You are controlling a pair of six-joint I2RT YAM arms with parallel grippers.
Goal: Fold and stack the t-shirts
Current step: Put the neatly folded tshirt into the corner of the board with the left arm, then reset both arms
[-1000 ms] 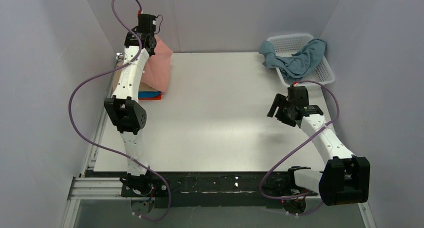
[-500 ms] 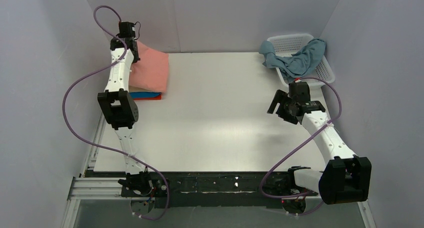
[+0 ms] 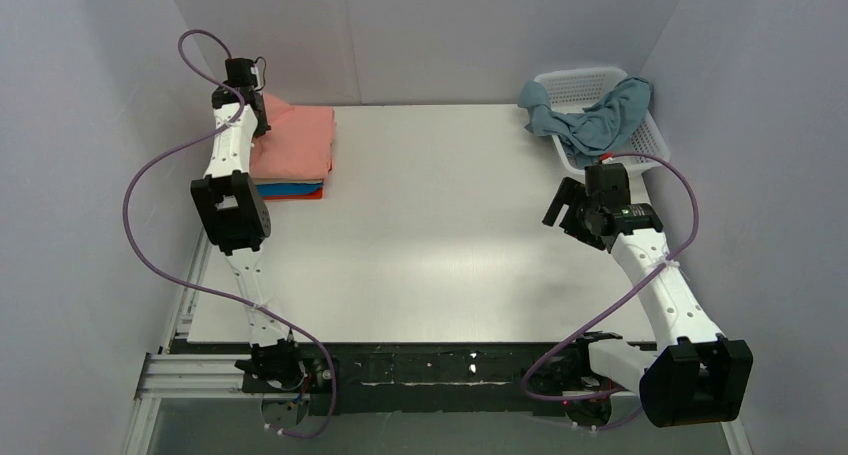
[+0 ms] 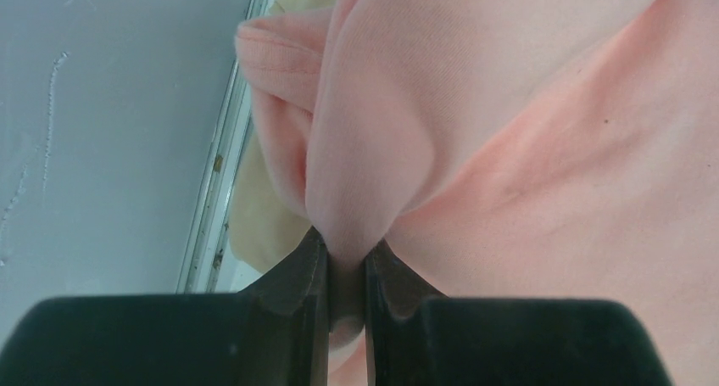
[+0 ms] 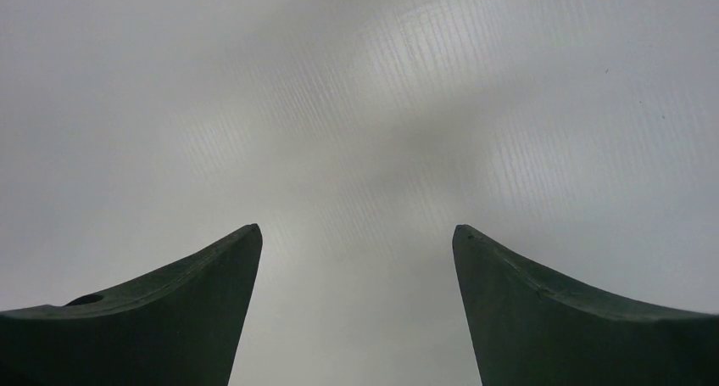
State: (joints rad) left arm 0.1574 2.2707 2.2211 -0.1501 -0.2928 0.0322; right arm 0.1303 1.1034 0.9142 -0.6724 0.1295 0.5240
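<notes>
At the desk's [image 3: 440, 225] far-left corner, a fold of the salmon pink t-shirt [image 3: 298, 140] is pinched by the closed left fingers [image 3: 247, 103], with the shirt laid atop the folded stack [image 3: 292, 189]. Rightward, the right fingers [image 3: 560, 207] are spread wide, nothing held. The grey-blue t-shirt [image 3: 600, 123] is draped over the basket [image 3: 578, 78].

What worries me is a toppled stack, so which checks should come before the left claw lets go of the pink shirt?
1. Left claw gripping the salmon shirt: ok, a fold is pinched between its fingers.
2. Salmon shirt resting on the stack: ok, it lies folded on top.
3. Edges lined up with the stack: cannot tell, the left arm covers that side.
4. Right claw out of the way: ok, open over the table.
5. Grey-blue shirt folded: not ok, crumpled over the basket.
</notes>
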